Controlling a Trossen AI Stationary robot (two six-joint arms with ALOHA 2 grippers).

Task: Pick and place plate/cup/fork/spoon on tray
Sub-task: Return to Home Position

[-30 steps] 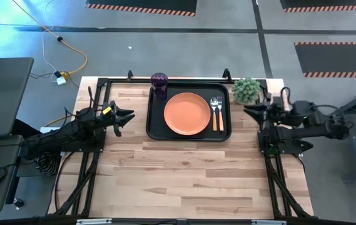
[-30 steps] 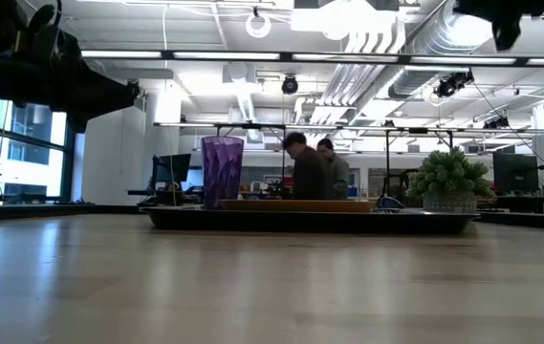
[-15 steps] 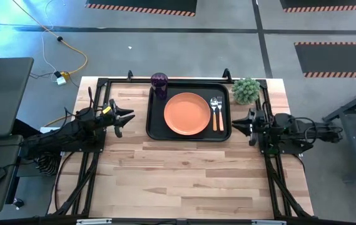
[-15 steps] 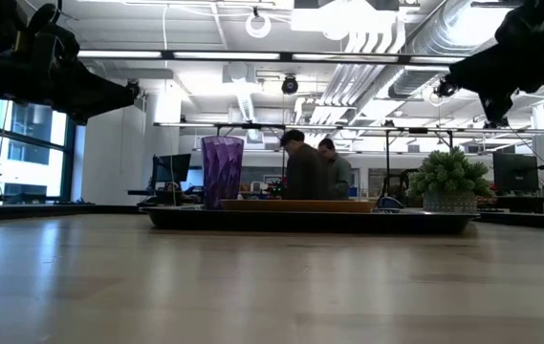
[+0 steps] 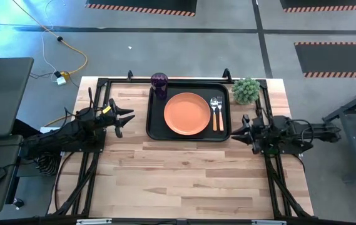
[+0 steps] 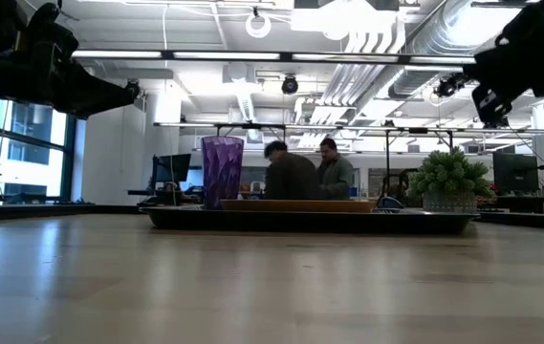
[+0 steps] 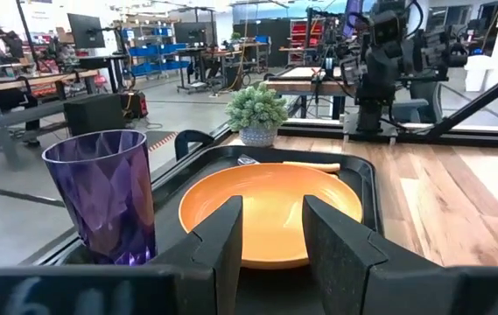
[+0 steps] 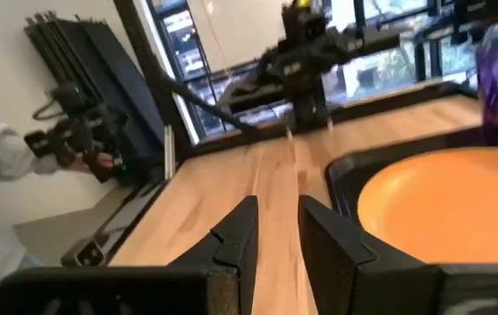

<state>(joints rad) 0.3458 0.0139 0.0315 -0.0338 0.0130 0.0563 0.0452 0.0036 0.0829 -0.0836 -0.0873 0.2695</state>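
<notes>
The black tray (image 5: 156, 128) lies at the table's far middle. The orange plate (image 5: 187, 114) lies flat in it, and the purple cup (image 5: 159, 81) stands upright at its far left corner. The fork and the spoon (image 5: 216, 114) lie side by side right of the plate, handles toward the near edge. My left gripper (image 5: 125, 117) is open and empty, left of the tray, pointing at it (image 7: 272, 229). My right gripper (image 5: 239, 129) is open and empty beside the tray's near right corner, pointing left (image 8: 275, 229).
A small green potted plant (image 5: 246, 90) stands at the far right, just outside the tray's corner. Black frame rails (image 5: 271, 169) run along both sides of the table. The near half of the wooden table (image 5: 184, 181) is bare. People stand in the room beyond the table (image 6: 295, 177).
My right gripper has moved down and toward the near edge, from beside the plant to beside the tray's near right corner. The tableware has kept still.
</notes>
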